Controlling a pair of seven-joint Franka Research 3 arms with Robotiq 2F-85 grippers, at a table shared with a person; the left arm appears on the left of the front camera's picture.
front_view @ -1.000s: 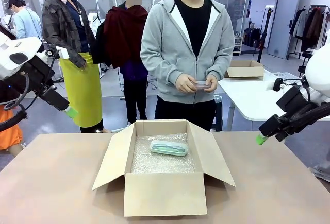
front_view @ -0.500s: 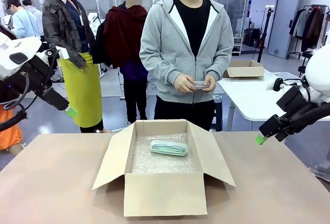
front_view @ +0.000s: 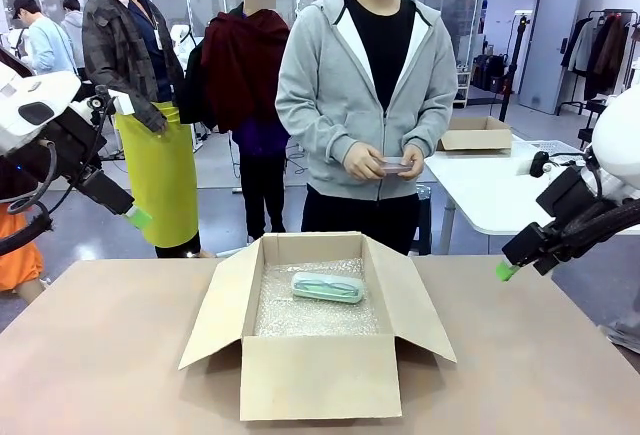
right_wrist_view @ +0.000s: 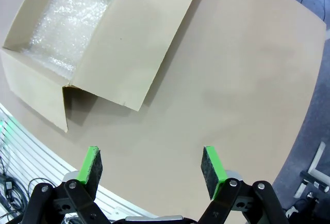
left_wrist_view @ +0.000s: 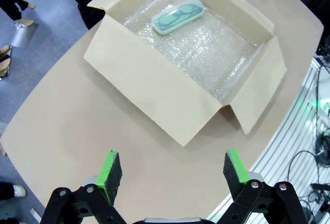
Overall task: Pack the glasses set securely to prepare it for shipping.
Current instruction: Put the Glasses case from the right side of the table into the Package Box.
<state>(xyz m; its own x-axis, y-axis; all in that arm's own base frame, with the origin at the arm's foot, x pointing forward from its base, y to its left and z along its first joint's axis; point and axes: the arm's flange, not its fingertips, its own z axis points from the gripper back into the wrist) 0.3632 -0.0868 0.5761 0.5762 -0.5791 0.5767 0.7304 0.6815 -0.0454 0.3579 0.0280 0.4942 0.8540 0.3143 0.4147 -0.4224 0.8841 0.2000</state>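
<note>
now, the mint green case (front_view: 327,287) lies on bubble wrap (front_view: 300,317) inside the open cardboard box (front_view: 310,377) on the tabletop (front_view: 100,355); the pink case (front_view: 392,165) sits in the person's hands (front_view: 362,162) at the far side; the left gripper (left_wrist_view: 170,163) and right gripper (right_wrist_view: 149,161) hang spread wide above the tabletop, holding nothing.

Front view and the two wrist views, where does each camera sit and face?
Front view: on the robot's side, facing across the table to the person; left pincer, right pincer at the edges.
Left wrist: above, looking down into the box at the mint case; left pincer open.
Right wrist: looking down at a box flap and table; right pincer open.
All share the box.
</note>
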